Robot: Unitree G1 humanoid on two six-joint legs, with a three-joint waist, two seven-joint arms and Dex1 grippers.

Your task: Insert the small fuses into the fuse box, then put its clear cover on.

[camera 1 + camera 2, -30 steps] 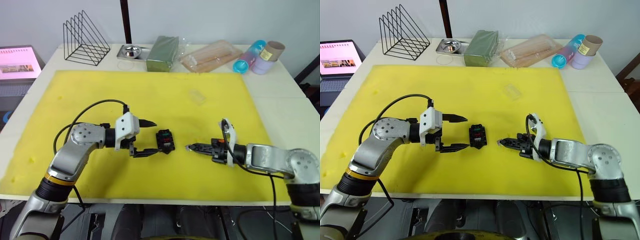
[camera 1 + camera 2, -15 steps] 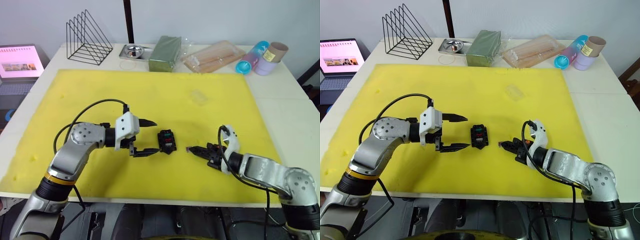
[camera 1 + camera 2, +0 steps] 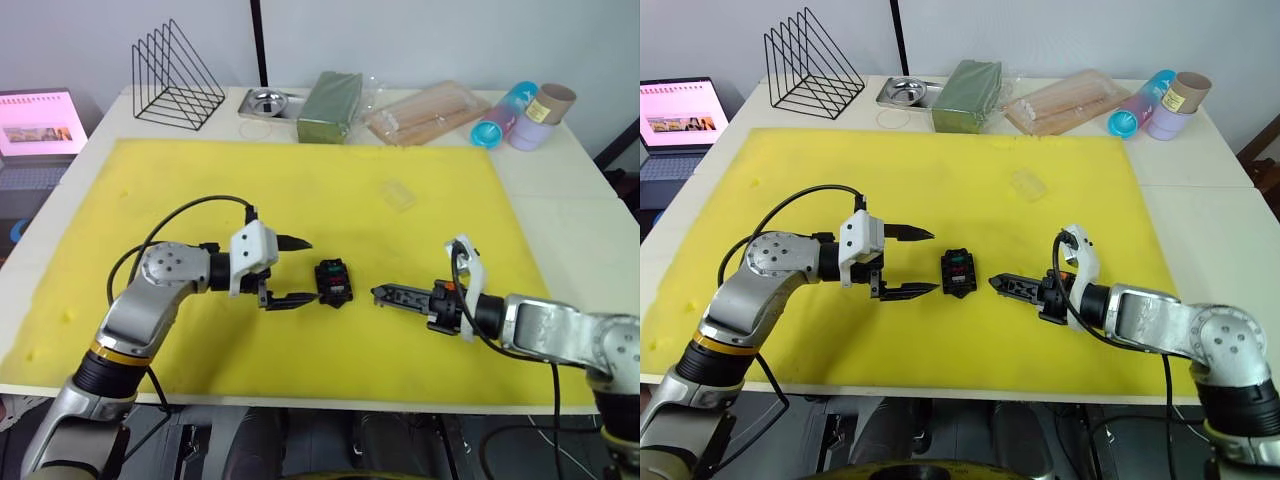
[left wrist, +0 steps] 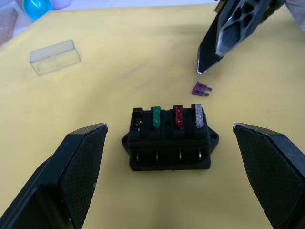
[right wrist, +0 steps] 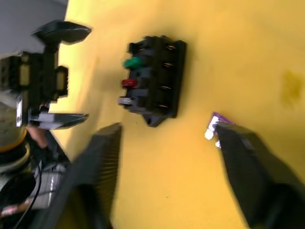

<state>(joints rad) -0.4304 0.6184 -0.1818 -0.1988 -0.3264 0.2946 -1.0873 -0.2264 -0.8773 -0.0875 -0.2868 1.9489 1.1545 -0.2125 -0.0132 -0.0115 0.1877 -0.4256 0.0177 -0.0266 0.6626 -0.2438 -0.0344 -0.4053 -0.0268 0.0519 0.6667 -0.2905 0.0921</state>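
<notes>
The black fuse box (image 3: 332, 281) lies mid-mat on the yellow foam mat (image 3: 180, 180). It holds a green (image 4: 156, 117), a red (image 4: 178, 116) and a grey fuse (image 4: 198, 116); one end slot is bare. A purple fuse (image 4: 201, 89) lies loose on the mat just right of the box, at a fingertip of my right gripper (image 3: 385, 295), which is open beside the box. My left gripper (image 3: 303, 270) stands open just left of the box, holding nothing. The clear cover (image 3: 397, 194) rests on the mat farther back.
Along the table's back edge stand a wire rack (image 3: 175, 72), a metal tray (image 3: 265, 103), a green packet (image 3: 327, 105), a clear bag of sticks (image 3: 425, 112) and cups (image 3: 510, 105). A laptop (image 3: 35, 120) sits off the left side.
My right gripper has opened, and the purple fuse that was at its tip now lies on the mat. The left arm has held still.
</notes>
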